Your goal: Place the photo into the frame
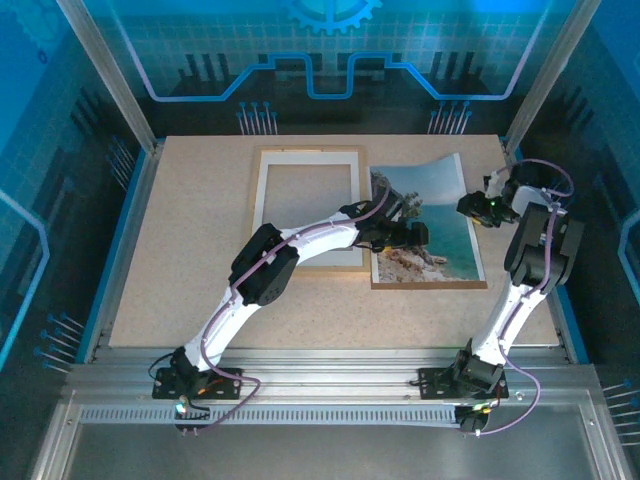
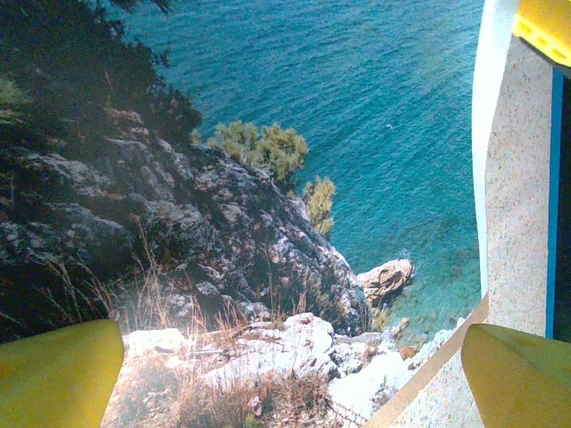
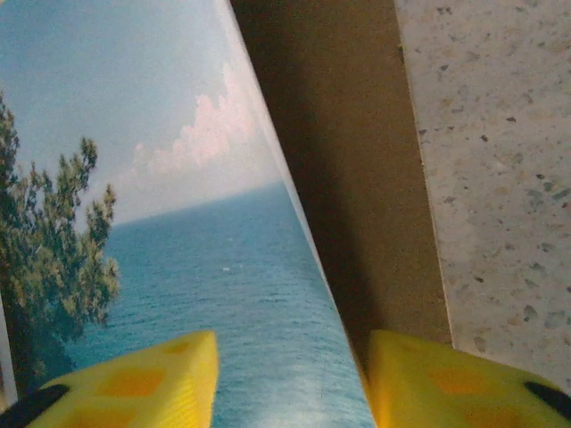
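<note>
The photo (image 1: 445,235), a rocky coast with trees and turquoise sea, lies right of the light wood frame (image 1: 307,268); its far right corner curls up off the table. My left gripper (image 1: 410,236) hovers open over the photo's left part. In the left wrist view its yellow fingers (image 2: 62,374) stand wide apart above the printed rocks (image 2: 223,232). My right gripper (image 1: 468,207) is at the photo's right edge. In the right wrist view the raised edge of the photo (image 3: 178,267) runs between its fingers (image 3: 152,383), which are still apart.
A white mat (image 1: 262,200) sits inside the frame. A brown backing board (image 3: 348,178) lies under the photo, and its edge (image 1: 430,287) shows along the near side. Speckled tabletop (image 1: 190,250) surrounds both. Blue enclosure walls (image 1: 110,200) border the table.
</note>
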`<control>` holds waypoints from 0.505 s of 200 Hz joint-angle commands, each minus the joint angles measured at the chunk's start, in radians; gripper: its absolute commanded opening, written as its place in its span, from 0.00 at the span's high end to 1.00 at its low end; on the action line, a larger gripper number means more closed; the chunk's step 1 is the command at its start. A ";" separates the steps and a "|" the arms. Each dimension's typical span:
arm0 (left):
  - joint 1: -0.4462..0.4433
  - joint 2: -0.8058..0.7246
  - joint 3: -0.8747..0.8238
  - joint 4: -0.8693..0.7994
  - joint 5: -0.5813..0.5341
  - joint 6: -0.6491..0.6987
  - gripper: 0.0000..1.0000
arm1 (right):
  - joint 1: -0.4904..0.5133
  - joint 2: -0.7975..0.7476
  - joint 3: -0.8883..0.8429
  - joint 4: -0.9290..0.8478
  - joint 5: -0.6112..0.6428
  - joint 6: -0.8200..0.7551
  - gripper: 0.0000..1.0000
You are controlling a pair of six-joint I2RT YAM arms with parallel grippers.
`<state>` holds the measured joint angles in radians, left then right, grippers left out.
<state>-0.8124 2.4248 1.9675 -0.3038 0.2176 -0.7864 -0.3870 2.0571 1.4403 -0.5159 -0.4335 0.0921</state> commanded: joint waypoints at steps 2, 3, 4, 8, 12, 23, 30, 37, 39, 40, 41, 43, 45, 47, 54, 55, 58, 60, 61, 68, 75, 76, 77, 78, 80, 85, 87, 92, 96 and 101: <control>0.004 0.036 0.019 -0.058 0.025 0.007 0.01 | 0.018 -0.057 0.001 -0.053 -0.008 -0.001 0.60; 0.005 0.036 0.018 -0.058 0.026 0.007 0.01 | 0.018 -0.057 0.002 -0.054 -0.006 -0.001 0.60; 0.004 0.036 0.018 -0.057 0.027 0.007 0.01 | 0.018 -0.058 0.002 -0.055 -0.007 -0.002 0.60; 0.005 0.034 0.020 -0.058 0.026 0.008 0.01 | 0.017 -0.060 0.004 -0.056 -0.006 -0.002 0.61; 0.005 0.033 0.020 -0.058 0.028 0.011 0.01 | 0.017 -0.060 0.004 -0.057 -0.004 -0.001 0.63; 0.007 0.030 0.025 -0.062 0.030 0.016 0.01 | 0.018 -0.065 0.005 -0.059 0.000 -0.002 0.66; 0.009 0.026 0.029 -0.065 0.033 0.022 0.01 | 0.017 -0.068 0.004 -0.058 0.005 0.000 0.68; 0.010 0.025 0.033 -0.067 0.037 0.024 0.01 | 0.017 -0.072 0.004 -0.058 0.009 0.001 0.71; 0.010 0.024 0.034 -0.068 0.038 0.025 0.01 | 0.017 -0.072 0.005 -0.058 0.010 0.000 0.72; 0.011 0.024 0.035 -0.068 0.038 0.025 0.01 | 0.018 -0.071 0.004 -0.058 0.011 0.000 0.72; 0.012 0.023 0.035 -0.069 0.039 0.025 0.01 | 0.018 -0.072 0.004 -0.058 0.010 0.000 0.73; 0.013 0.022 0.037 -0.068 0.041 0.026 0.01 | 0.018 -0.072 0.003 -0.058 0.011 0.000 0.73; 0.013 0.021 0.036 -0.069 0.043 0.026 0.01 | 0.018 -0.072 0.004 -0.059 0.013 0.001 0.74; 0.013 0.020 0.037 -0.070 0.045 0.027 0.01 | 0.018 -0.073 0.003 -0.059 0.013 0.000 0.75; 0.015 0.017 0.042 -0.070 0.051 0.028 0.01 | 0.018 -0.074 0.004 -0.062 0.019 -0.001 0.77; 0.015 0.017 0.042 -0.070 0.052 0.028 0.01 | 0.018 -0.074 0.004 -0.062 0.020 -0.001 0.77; 0.015 0.013 0.044 -0.070 0.056 0.028 0.01 | 0.017 -0.074 0.005 -0.062 0.023 -0.001 0.77; 0.015 0.012 0.045 -0.071 0.056 0.028 0.01 | 0.018 -0.075 0.005 -0.062 0.024 -0.002 0.78; 0.014 0.011 0.044 -0.071 0.057 0.029 0.01 | 0.018 -0.074 0.006 -0.062 0.025 -0.001 0.78; 0.015 0.005 0.048 -0.071 0.061 0.031 0.01 | 0.018 -0.076 0.006 -0.064 0.028 -0.002 0.79; 0.015 -0.003 0.049 -0.071 0.066 0.033 0.01 | 0.017 -0.077 0.007 -0.067 0.030 -0.003 0.82; 0.015 -0.004 0.048 -0.072 0.068 0.033 0.01 | 0.017 -0.077 0.007 -0.067 0.031 -0.003 0.82; 0.015 -0.005 0.049 -0.073 0.069 0.033 0.01 | 0.017 -0.079 0.007 -0.067 0.031 -0.002 0.82; 0.015 -0.006 0.049 -0.073 0.069 0.033 0.01 | 0.017 -0.079 0.007 -0.067 0.032 -0.002 0.83; 0.015 -0.009 0.050 -0.073 0.070 0.033 0.01 | 0.018 -0.079 0.006 -0.067 0.032 -0.001 0.84; 0.015 -0.014 0.053 -0.074 0.076 0.034 0.01 | 0.018 -0.082 0.007 -0.067 0.036 -0.002 0.85; 0.015 -0.016 0.054 -0.074 0.078 0.034 0.01 | 0.019 -0.083 0.006 -0.067 0.037 0.000 0.85; 0.015 -0.023 0.055 -0.075 0.083 0.034 0.01 | 0.017 -0.085 0.008 -0.067 0.038 0.001 0.86; 0.014 -0.028 0.056 -0.075 0.088 0.036 0.01 | 0.017 -0.088 0.008 -0.068 0.039 0.004 0.87; 0.015 -0.035 0.057 -0.077 0.093 0.036 0.01 | 0.017 -0.090 0.008 -0.071 0.039 0.003 0.89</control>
<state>-0.8028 2.4248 1.9820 -0.3408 0.2588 -0.7761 -0.3862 2.0094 1.4399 -0.5488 -0.4000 0.0956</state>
